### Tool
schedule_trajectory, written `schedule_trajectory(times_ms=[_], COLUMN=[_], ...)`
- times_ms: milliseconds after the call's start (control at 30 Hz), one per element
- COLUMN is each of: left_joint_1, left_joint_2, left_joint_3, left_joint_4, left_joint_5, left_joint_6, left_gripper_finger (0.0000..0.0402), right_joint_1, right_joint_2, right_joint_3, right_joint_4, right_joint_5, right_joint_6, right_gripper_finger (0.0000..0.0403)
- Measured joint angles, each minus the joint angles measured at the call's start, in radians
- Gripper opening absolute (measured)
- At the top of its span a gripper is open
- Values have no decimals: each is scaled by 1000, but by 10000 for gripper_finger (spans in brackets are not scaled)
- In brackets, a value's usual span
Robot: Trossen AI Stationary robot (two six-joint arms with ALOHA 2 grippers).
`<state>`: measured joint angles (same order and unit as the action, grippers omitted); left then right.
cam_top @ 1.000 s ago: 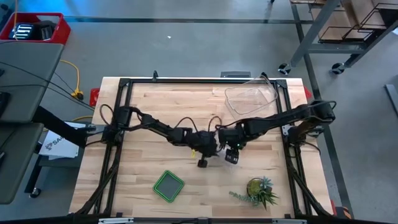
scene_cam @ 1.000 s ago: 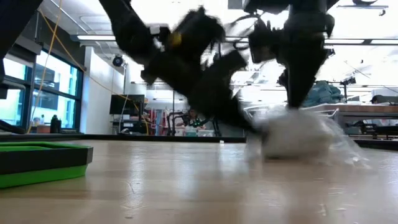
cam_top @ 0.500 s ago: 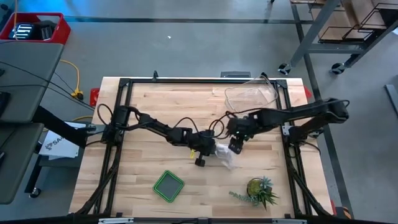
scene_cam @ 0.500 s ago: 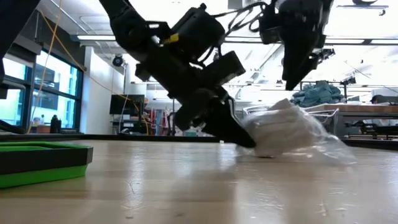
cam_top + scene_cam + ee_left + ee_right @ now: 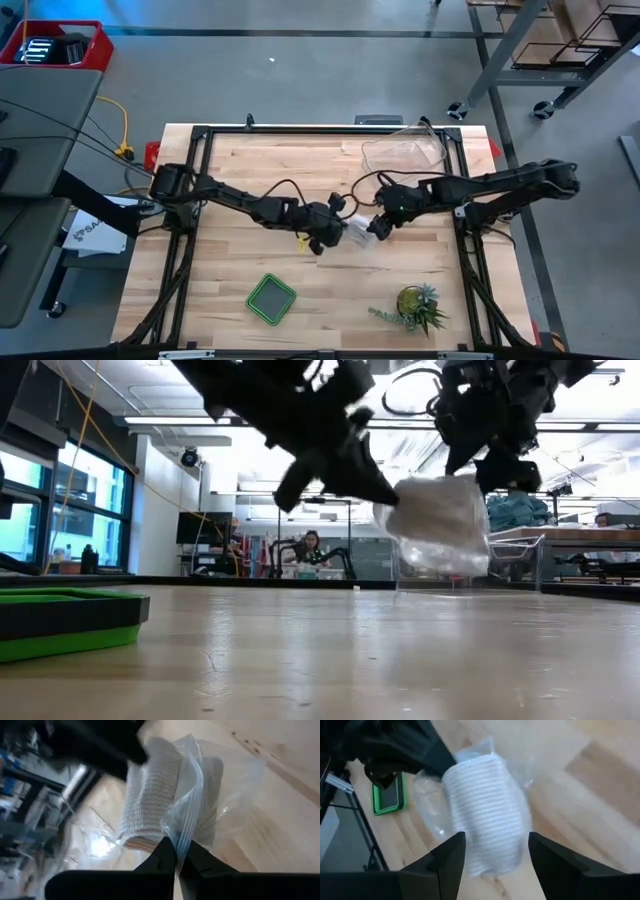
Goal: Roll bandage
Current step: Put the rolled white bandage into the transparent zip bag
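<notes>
The bandage [image 5: 485, 820] is a white gauze roll inside a crinkly clear plastic bag [image 5: 358, 238]. The bag is held up near the table's middle, clear of the wood in the low view [image 5: 440, 525]. My left gripper [image 5: 176, 859] is shut on the bag and stands at its left side [image 5: 335, 232]. My right gripper [image 5: 495, 862] is open just right of the bag [image 5: 378, 228]. Its fingers stand on either side of the roll's end. My left gripper pinches the bag's plastic edge [image 5: 183, 836] between its two fingertips. It comes slanting down from the table's left. The bag hangs beyond the fingers with the roll [image 5: 150, 795] inside, lifted clear of the table. My right gripper's open fingers [image 5: 451, 856] flank the roll through the bag; I cannot tell whether they touch it.
A clear plastic tub [image 5: 405, 160] stands at the far right. A green tray [image 5: 271, 299] lies near the front, and a small potted plant [image 5: 415, 308] at the front right. A person [image 5: 317, 546] shows in the room behind the table.
The bag lay on the table under my right gripper. My right gripper has risen and gone toward the far edge. My left gripper has gone up and toward the far edge with the bag, which is now lifted clear of the table.
</notes>
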<state>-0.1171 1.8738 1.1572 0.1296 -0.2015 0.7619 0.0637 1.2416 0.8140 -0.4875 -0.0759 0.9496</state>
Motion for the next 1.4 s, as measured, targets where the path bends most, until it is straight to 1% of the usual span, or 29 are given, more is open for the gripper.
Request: schedule_trajectory(times_ms=[167, 267, 367, 433, 533, 600, 733, 833, 1000, 1100, 1167, 1233, 1300, 1400], left_joint_1=[-30, -52, -74, -87, -97, -103, -113, -122, -133, -134, -134, -135, -140, -140], left_joint_2=[-57, -88, -121, -144, -174, -186, -206, -207, -207, -207, -207, -210, -215, -223], left_joint_3=[0, 0, 0, 3, 20, 33, 57, 81, 102, 102, 103, 103, 103, 104], left_joint_4=[-52, -67, -71, -60, -57, -56, -62, -61, -57, -58, -57, -60, -57, -54], left_joint_5=[-19, -60, -101, -126, -134, -136, -172, -205, -206, -233, -273, -313, -324, -322], left_joint_6=[68, 111, 205, 259, 273, 281, 338, 343, 338, 324, 324, 323, 306, 298], left_gripper_finger=[0, 0, 0, 0, 0, 0, 0, 0, 0, 0, 0, 0, 0, 0], right_joint_1=[-44, -82, -104, -99, -65, -40, -17, -11, -13, -6, -4, -8, -22, -46], right_joint_2=[-36, -82, -110, -111, -108, -103, -103, -103, -103, -110, -133, -171, -218, -274], right_joint_3=[22, 27, 27, 27, 28, 29, 28, 28, 28, 28, 28, 28, 27, 27], right_joint_4=[12, 55, 59, 74, 191, 233, 241, 257, 270, 258, 207, 152, 123, 120], right_joint_5=[19, -18, -72, -109, -145, -135, -77, -72, -76, -91, -85, -44, -1, 7], right_joint_6=[-145, -194, -188, -179, -165, -165, -170, -213, -237, -277, -307, -334, -351, -353], right_gripper_finger=[209, 209, 209, 209, 209, 209, 209, 209, 209, 209, 209, 209, 209, 209])
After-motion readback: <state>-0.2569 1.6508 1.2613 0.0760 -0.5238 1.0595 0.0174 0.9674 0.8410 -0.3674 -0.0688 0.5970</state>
